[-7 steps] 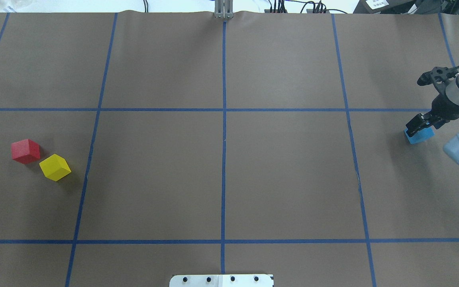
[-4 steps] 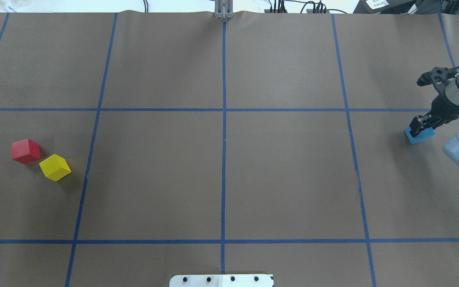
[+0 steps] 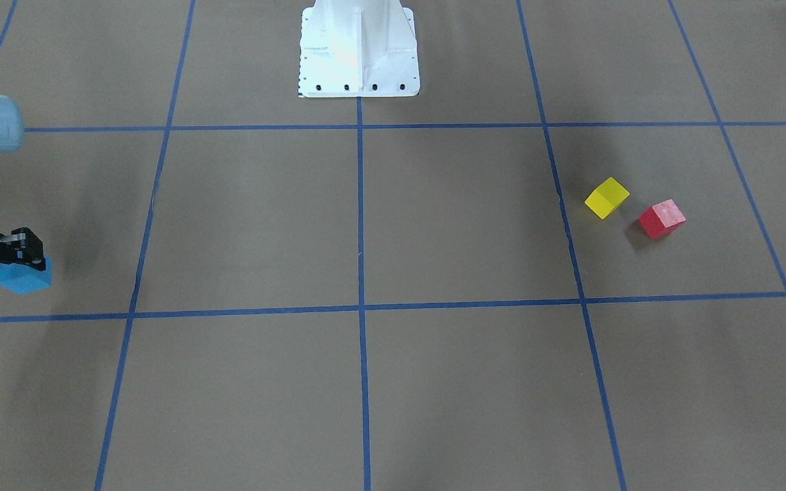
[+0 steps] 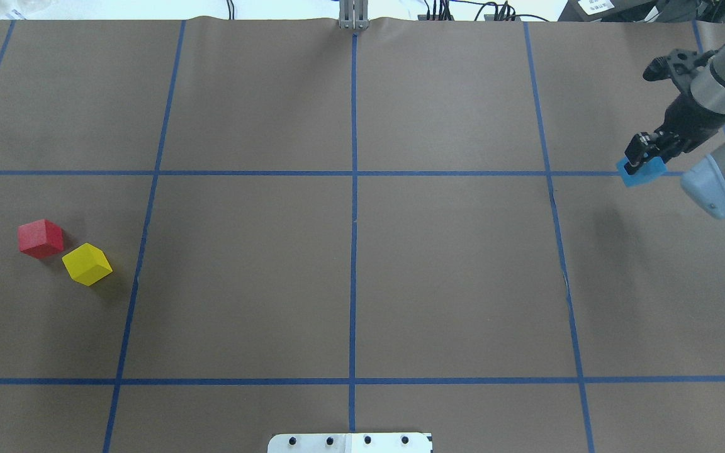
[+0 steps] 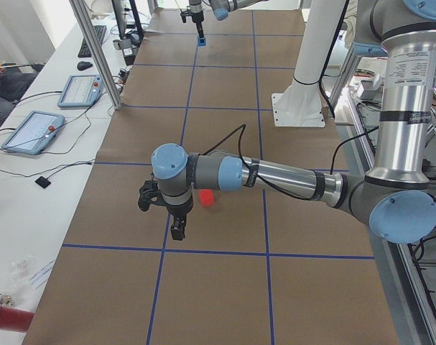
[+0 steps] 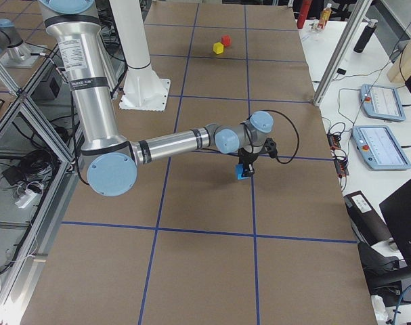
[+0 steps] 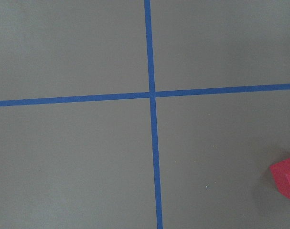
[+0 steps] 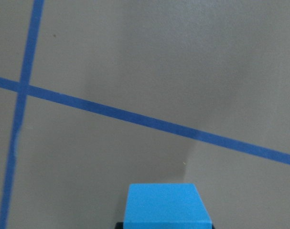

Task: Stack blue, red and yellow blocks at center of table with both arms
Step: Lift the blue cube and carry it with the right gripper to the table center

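Note:
My right gripper point(image 4: 644, 155) is shut on the blue block point(image 4: 640, 172) and holds it above the table at the far right; it also shows in the front view point(image 3: 23, 277) and low in the right wrist view point(image 8: 166, 205). The red block point(image 4: 40, 238) and the yellow block point(image 4: 87, 264) lie close together on the table's left side, apart from each other. My left gripper point(image 5: 177, 228) shows only in the exterior left view, hanging above the table near the red block point(image 5: 206, 198); I cannot tell whether it is open. The left wrist view shows a red block corner point(image 7: 285, 179).
Blue tape lines point(image 4: 354, 220) divide the brown table into squares that cross at the centre. The white robot base plate point(image 4: 350, 442) sits at the near edge. Tablets point(image 5: 29, 131) and metal posts point(image 5: 95, 50) stand along the operators' side.
My right gripper has lifted the blue block off the table and carried it up the overhead view and slightly left. The red and yellow blocks have not moved.

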Available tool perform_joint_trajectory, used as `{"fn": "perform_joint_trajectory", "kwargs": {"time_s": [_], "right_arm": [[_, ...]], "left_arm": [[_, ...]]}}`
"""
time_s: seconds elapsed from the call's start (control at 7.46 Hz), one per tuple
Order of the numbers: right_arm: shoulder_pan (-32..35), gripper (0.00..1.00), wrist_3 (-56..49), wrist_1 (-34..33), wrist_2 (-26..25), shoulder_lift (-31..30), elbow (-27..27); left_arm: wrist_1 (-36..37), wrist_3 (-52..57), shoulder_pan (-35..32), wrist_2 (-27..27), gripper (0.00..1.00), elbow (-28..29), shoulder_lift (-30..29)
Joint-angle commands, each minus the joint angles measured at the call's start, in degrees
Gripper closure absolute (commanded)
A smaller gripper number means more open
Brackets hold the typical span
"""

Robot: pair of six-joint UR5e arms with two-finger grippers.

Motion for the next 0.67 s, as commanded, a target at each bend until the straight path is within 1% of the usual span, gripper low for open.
{"fn": "perform_joint_trajectory", "kwargs": {"time_s": [0.0,0.13,0.27,0.4,0.54], "right_arm": [[-8.1,1.00,8.8,-8.5,-0.8,11.5,0.1],[-13.4,1.00,19.7,-8.6,-4.9,18.5,-2.1],[-17.8,1.00,23.1,-8.7,-5.8,23.6,-6.0],[-20.9,1.00,26.8,-8.4,-6.6,27.4,-8.7],[-23.1,1.00,32.9,-6.5,-6.7,31.1,-12.6]], "left_arm": [[0.1,0.0,0.2,-0.2,0.00,-2.8,-0.2],[0.0,0.2,0.2,-0.2,0.00,-3.2,-0.1],[-0.1,0.5,0.2,-0.1,0.00,-3.2,-0.1],[-0.1,0.6,0.2,-0.1,0.00,-3.2,0.0],[0.0,0.6,0.2,-0.1,0.00,-3.1,0.1]]}}
